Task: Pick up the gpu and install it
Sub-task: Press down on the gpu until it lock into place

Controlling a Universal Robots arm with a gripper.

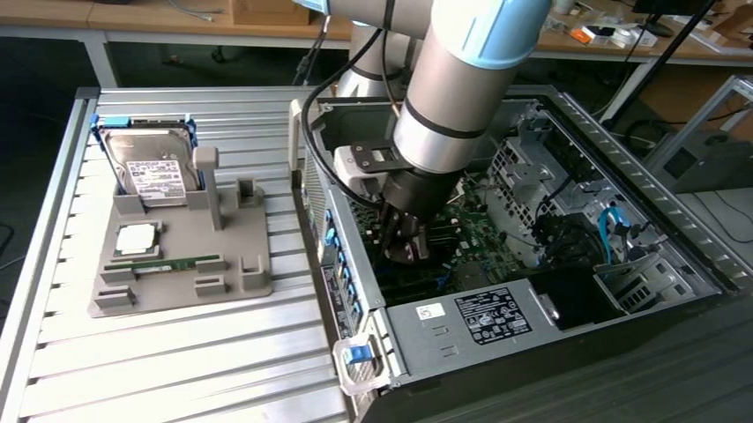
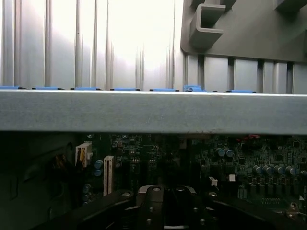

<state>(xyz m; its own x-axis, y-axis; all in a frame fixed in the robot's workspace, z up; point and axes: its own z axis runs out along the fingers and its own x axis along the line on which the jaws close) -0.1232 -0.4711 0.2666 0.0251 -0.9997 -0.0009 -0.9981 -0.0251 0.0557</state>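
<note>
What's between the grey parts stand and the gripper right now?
In the exterior view, the computer case's side wall, lined with blue clips, separates the parts stand from the gripper.

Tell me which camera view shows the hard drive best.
The exterior view: the hard drive stands whole in the grey holder, label facing the camera. In the wrist view I can make out part of that holder, not the drive.
</note>
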